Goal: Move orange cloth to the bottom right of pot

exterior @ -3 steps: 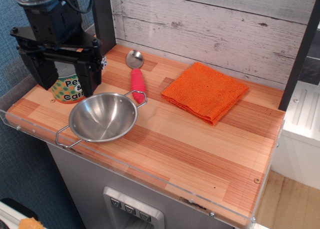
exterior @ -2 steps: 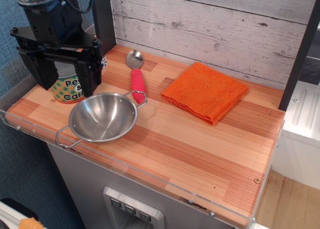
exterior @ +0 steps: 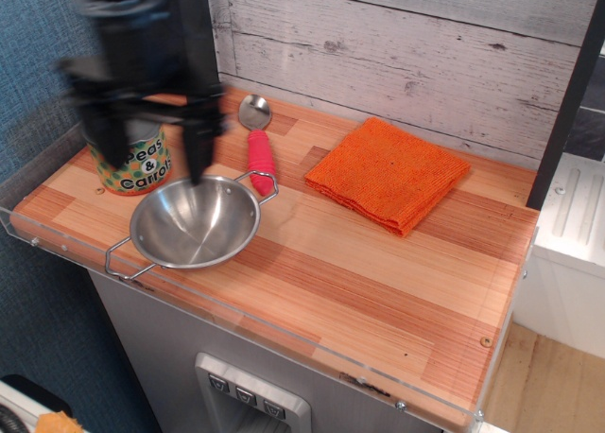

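The claw (exterior: 151, 149) hangs over the left end of the worktop (exterior: 378, 282), blurred; its two dark fingers (exterior: 197, 154) stand spread apart with nothing between them. One finger points down near the pot's far rim. The pot (exterior: 194, 223) sits empty at the front left, wire handles to either side. Behind it, partly hidden by the claw, stands a can (exterior: 137, 166). A spoon (exterior: 257, 140) with a pink handle lies just beyond the pot, its handle end close to the right pot handle. The cloth (exterior: 388, 173) lies folded and flat toward the back right, near the wall (exterior: 406, 45), well apart from the pot and claw.
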{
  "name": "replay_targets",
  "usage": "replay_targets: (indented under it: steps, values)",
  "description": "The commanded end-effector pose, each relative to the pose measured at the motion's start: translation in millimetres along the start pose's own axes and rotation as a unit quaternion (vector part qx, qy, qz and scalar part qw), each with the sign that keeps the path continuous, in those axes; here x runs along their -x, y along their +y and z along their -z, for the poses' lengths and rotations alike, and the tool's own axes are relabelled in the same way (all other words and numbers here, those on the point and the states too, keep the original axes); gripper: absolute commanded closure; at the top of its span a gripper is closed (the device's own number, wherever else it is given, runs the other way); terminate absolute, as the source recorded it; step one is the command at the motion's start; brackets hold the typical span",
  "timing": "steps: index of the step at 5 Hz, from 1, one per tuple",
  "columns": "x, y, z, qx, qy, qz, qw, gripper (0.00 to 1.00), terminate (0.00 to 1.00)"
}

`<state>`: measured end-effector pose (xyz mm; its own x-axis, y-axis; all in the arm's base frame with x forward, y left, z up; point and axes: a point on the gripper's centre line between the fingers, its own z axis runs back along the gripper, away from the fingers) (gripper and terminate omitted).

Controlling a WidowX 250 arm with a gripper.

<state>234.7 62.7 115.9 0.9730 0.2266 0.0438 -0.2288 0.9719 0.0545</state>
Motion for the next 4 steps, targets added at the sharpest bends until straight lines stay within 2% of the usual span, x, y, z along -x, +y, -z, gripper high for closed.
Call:
replay_targets:
  steps: [1,2,4]
  values:
    - [-62,-45,4,-0.021,-0.030,-0.010,0.9993,0.00,0.00]
    - [-85,-64,16,-0.030,-0.051,0.011,0.9982,1.00,0.00]
    - [-112,-87,37,0.027,-0.077,0.071,0.9941,1.00,0.00]
